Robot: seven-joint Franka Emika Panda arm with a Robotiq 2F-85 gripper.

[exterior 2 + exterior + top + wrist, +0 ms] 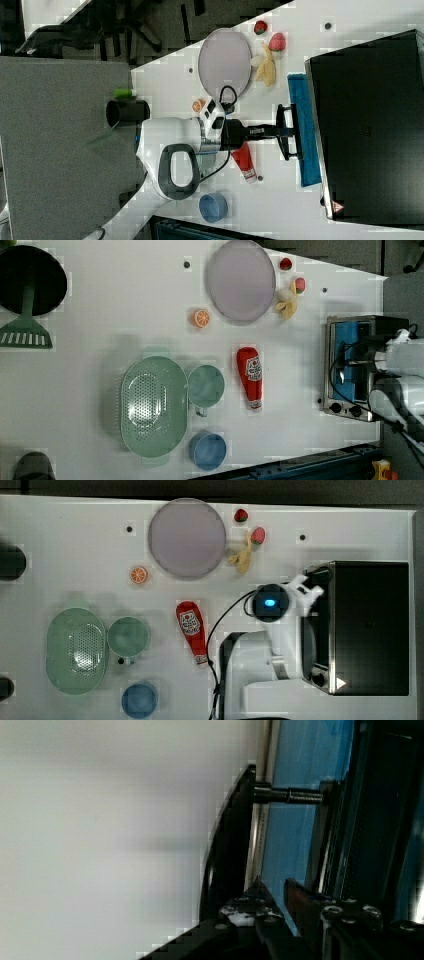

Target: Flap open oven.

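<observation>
One tool (292, 131), as we see it, is clamped narrow around the black bar handle (283, 131) of the toaster oven (370, 125), standing at the counter's (280, 200) edge, door partly lowered.

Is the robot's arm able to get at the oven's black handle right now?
Probably yes. In the right view the end effector is already at the handle of the oven, whose blue door looks folded partly open. Nothing lies between them.
</observation>
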